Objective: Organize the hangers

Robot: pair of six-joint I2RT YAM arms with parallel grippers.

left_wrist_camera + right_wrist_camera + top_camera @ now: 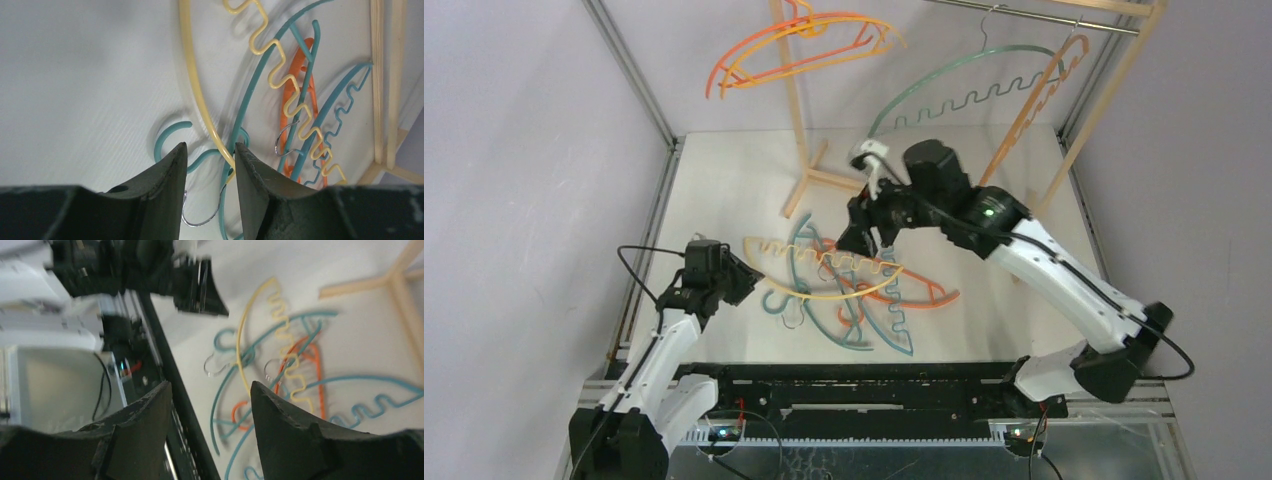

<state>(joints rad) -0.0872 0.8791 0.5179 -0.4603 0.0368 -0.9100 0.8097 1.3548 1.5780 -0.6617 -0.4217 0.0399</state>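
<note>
A tangle of hangers lies mid-table: a yellow one (824, 272) on top, teal ones (879, 330) and an orange one (936, 296) under it. My left gripper (746, 280) is open at the pile's left end. In the left wrist view its open jaws (210, 150) hover short of the yellow hanger's (192, 85) neck and metal hook (202, 220). My right gripper (864, 240) is open and empty above the pile (210, 387). Orange and yellow hangers (804, 45), a teal one (964, 85) and an orange one (1036, 100) hang on the rack.
The pale wooden rack frame (804, 130) stands at the back with its foot on the table, and its metal rod (1044, 15) runs across the top right. A black rail (854, 385) runs along the near edge. Metal corner posts (639, 75) flank the table.
</note>
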